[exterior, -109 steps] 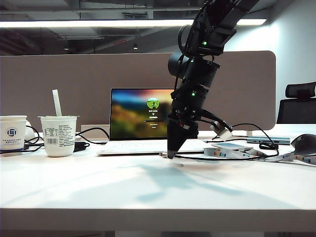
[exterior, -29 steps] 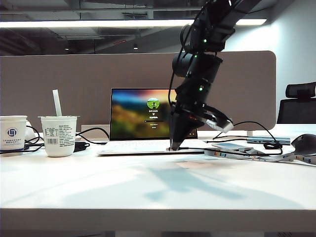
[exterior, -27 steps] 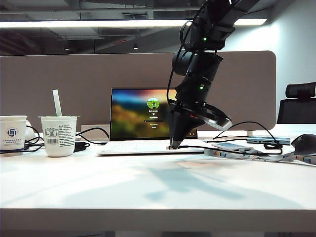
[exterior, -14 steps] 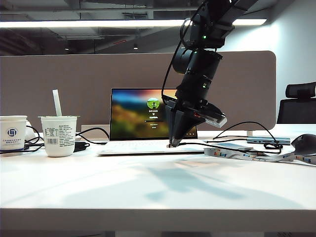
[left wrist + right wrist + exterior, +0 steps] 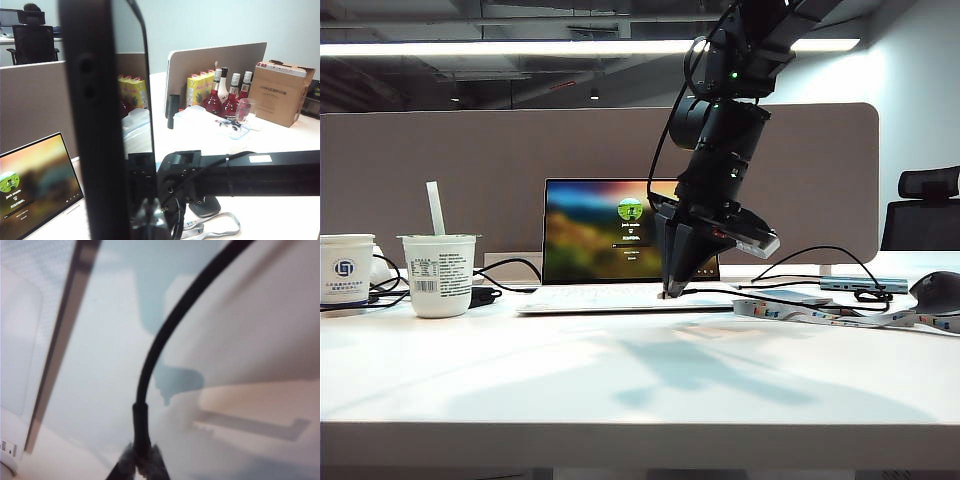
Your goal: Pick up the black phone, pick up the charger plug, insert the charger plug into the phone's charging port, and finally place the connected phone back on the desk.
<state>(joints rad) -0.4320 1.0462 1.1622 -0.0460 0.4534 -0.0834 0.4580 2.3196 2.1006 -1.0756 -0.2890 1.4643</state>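
In the left wrist view the black phone (image 5: 92, 125) stands upright, close to the camera. My left gripper (image 5: 147, 219) is shut on its lower part and barely shows. The charging port is hidden. The left arm is out of the exterior view. My right gripper (image 5: 669, 290) points down at the desk (image 5: 620, 390), just in front of the laptop (image 5: 605, 240). It is shut on the charger plug (image 5: 140, 422), and only the plug's black sleeve shows above the fingertips (image 5: 155, 460). The thin black cable (image 5: 760, 296) trails off to the right.
Two white cups (image 5: 438, 275) (image 5: 345, 268) stand at the left. A patterned lanyard (image 5: 820, 312), a slim hub (image 5: 865, 285) and a dark rounded object (image 5: 938, 290) lie at the right. The fabric partition (image 5: 470, 170) closes the back. The right arm (image 5: 260, 172) stretches level behind the phone.
Since 3.8 s ago my right gripper has shut on the charger plug and risen slightly. In that time its wrist rolled, swinging the wrist camera left and up.
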